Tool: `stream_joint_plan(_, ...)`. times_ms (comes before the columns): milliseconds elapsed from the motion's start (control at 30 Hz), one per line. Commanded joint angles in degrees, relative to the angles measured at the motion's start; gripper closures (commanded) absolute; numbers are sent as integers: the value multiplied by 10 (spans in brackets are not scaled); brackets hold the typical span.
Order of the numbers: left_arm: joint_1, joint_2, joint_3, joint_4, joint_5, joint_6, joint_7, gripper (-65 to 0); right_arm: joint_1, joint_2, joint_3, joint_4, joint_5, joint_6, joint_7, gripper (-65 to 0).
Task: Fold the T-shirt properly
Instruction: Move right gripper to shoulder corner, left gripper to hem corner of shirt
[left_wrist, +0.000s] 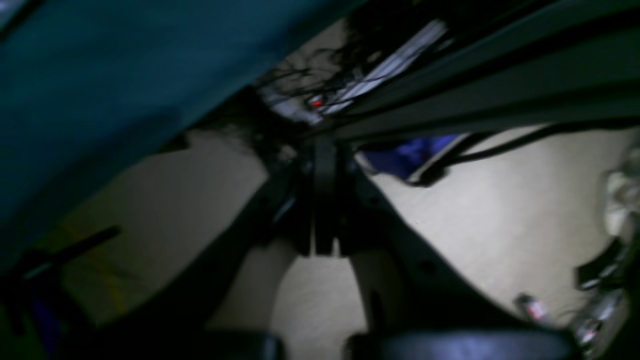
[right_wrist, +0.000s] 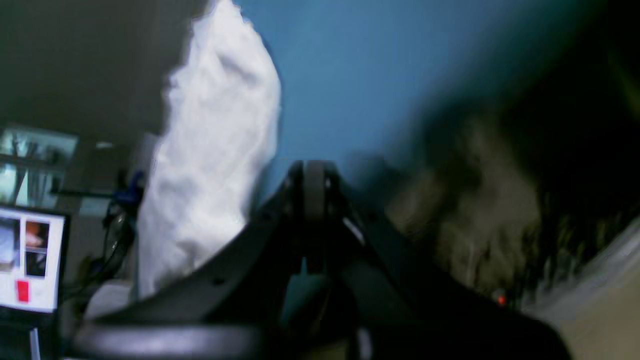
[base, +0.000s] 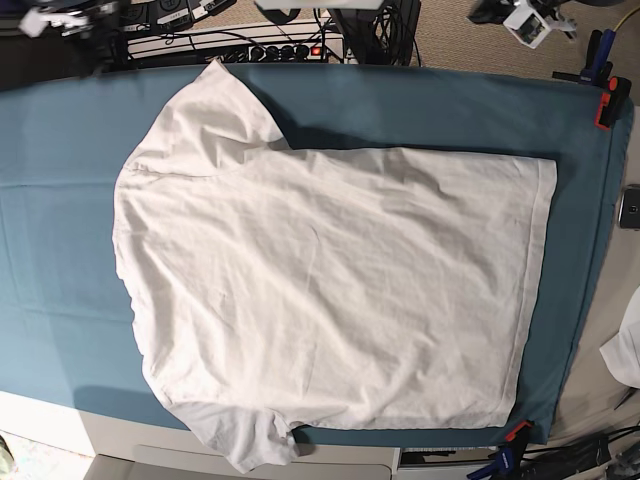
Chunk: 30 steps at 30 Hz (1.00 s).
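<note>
White T-shirt (base: 330, 290) lies spread flat on the teal cloth (base: 60, 150), shoulders toward base-view left, hem right; one sleeve points to the far edge, the other hangs off the near edge; fabric thin, lightly wrinkled. Left gripper (left_wrist: 325, 247) closed, empty, over bare floor; right gripper (right_wrist: 314, 170) closed, holding nothing.

Both wrist views were blurred and dark; we couldn't identify the floor clutter. T-shirt (base: 330, 290) lower sleeve ended just inside the base view's bottom edge.
</note>
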Motion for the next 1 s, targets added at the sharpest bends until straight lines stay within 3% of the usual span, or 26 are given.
stream_joint_plan(0, 9, -2, -3, 8, 2, -5, -10, -5, -3, 8, -4, 0, 20, 11, 4, 0)
stream_joint_plan(100, 9, -3, -3, 8, 26, -5, -10, -5, -2, 8, -30, 7, 20, 11, -4, 0)
stream_joint_plan(233, 7, -3, -3, 8, 34, -5, -9, -6, -2, -15, -39, 63, 20, 11, -7, -155)
stream_joint_plan(300, 7, -3, -3, 8, 34, -5, -9, -10, -2, -28, -40, 93, 20, 11, -6, -159)
stream_joint_plan(400, 7, -3, -3, 8, 48, -4, -9, -93, 0, -33, -42, 117, 20, 2, -9, -159)
stream_joint_plan(500, 7, -3, -3, 8, 57, 13, -9, -228, 17, -42, -44, 118, -23, -77, 8, -159)
stream_joint_plan(567, 7, -3, -3, 8, 57, 27, -10, -296, 25, -52, -46, 118, -33, -101, 5, -159)
stream_joint_plan(767, 7, -3, -3, 8, 57, 37, -9, -307, 25, -56, -129, 118, -39, -101, 14, -159)
stream_joint_plan(967, 7, -2, -3, 8, 57, 37, -9, -307, 25, -59, -226, 118, -130, -101, 88, -159)
